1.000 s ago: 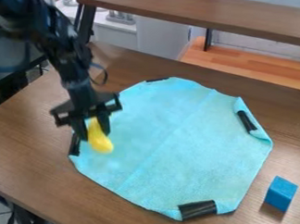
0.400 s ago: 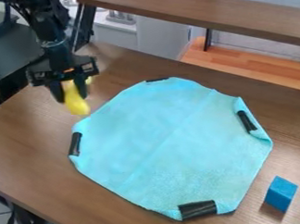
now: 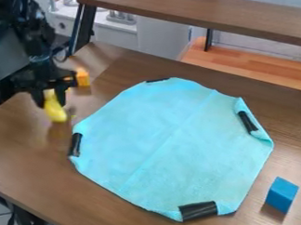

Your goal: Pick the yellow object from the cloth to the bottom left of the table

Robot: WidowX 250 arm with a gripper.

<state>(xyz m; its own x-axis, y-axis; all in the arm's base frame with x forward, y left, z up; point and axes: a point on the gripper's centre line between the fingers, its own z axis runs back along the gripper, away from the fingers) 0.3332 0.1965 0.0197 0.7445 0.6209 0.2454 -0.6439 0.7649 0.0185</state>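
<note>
Yellow and blurred, the curved object [image 3: 54, 109] is clamped between the fingers [image 3: 61, 97], its top hidden.

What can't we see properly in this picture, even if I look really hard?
- Camera view: the top of the soft-looking, blurry yellow object, hidden by the black two-finger gripper.
- Camera view: whether its bottom touches the brown wooden table; blur hides that.
- Camera view: part of the small orange block, behind the gripper.
- Camera view: the black robot arm's base, cut off by the picture's edge.
</note>
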